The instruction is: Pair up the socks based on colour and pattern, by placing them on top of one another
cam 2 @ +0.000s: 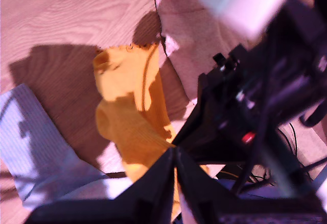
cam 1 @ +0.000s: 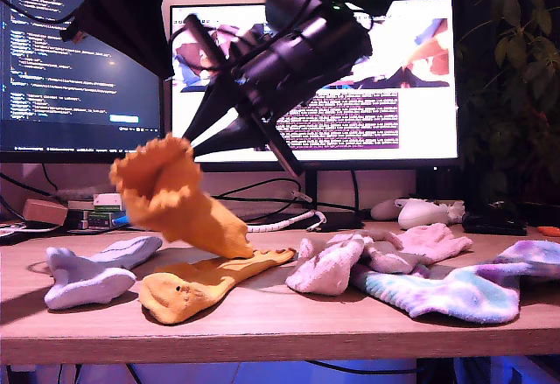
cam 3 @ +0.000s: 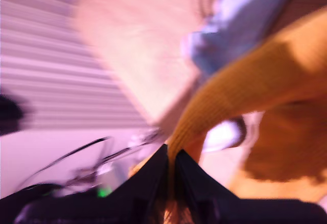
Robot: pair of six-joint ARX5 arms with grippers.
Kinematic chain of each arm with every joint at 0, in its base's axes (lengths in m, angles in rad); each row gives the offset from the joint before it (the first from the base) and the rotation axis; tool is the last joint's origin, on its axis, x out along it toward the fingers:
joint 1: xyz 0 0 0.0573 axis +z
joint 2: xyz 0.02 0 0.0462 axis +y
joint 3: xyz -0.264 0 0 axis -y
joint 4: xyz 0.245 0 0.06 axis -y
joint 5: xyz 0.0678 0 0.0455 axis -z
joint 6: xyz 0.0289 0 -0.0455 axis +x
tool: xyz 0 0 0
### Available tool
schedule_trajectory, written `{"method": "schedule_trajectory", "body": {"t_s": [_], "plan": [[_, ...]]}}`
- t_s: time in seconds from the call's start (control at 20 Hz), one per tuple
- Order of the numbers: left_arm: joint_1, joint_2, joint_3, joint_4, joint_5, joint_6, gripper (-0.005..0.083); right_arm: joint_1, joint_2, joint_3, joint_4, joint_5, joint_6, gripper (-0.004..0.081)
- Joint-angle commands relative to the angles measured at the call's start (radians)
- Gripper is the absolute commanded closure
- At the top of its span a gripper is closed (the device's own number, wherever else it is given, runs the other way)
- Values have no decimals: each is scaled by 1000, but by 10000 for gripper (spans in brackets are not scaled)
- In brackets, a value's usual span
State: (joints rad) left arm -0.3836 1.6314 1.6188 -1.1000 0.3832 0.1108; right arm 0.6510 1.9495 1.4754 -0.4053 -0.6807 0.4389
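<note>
My second gripper (cam 1: 188,137) (cam 3: 171,153) is shut on the frilly cuff of a mustard-orange sock (cam 1: 179,200) (cam 3: 255,81). That sock hangs tilted, and its toe touches the table. Just below it, a matching orange sock (cam 1: 197,288) (cam 2: 127,76) lies flat. In the first wrist view, my first gripper (cam 2: 175,155) is high above them with its fingers together and nothing held. The first arm (cam 1: 122,8) is at the exterior view's upper left. A lavender-white sock (cam 1: 92,275) (cam 2: 30,142) lies at the exterior view's left. Pink socks (cam 1: 328,266) and tie-dye socks (cam 1: 446,292) lie at its right.
Two monitors (cam 1: 350,95) stand behind the table. A white game controller (cam 1: 424,213) and cables sit at the back, with small boxes (cam 1: 96,209) at the exterior view's back left. A plant (cam 1: 516,69) fills its right side. The table's front edge (cam 1: 280,345) runs across.
</note>
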Motion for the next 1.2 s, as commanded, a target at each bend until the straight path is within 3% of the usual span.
{"method": "schedule_trajectory", "body": {"t_s": [0.0, 0.25, 0.4, 0.65, 0.8, 0.9, 1.0, 1.15], "plan": [[2, -10, -9, 0, 0, 4, 788, 10, 38, -17, -19, 43, -34, 781], [2, -10, -9, -3, 0, 3, 788, 10, 69, -105, -6, 90, -46, 781], [2, -10, -9, 1, 0, 3, 788, 10, 69, -168, -6, 87, -45, 781], [2, -9, -9, 23, 0, 2, 788, 11, 68, -178, -2, 41, -40, 778], [2, -8, -9, 25, 0, 2, 788, 3, 68, -178, -42, 135, -96, 645], [2, -8, -9, 34, 0, 3, 788, -6, 64, -177, -46, 105, -98, 514], [2, -5, -9, 51, 0, 2, 788, -10, 30, -176, -27, 42, -98, 496], [2, 2, -9, 63, 0, 2, 788, -11, -44, -164, -26, 45, -98, 487]]}}
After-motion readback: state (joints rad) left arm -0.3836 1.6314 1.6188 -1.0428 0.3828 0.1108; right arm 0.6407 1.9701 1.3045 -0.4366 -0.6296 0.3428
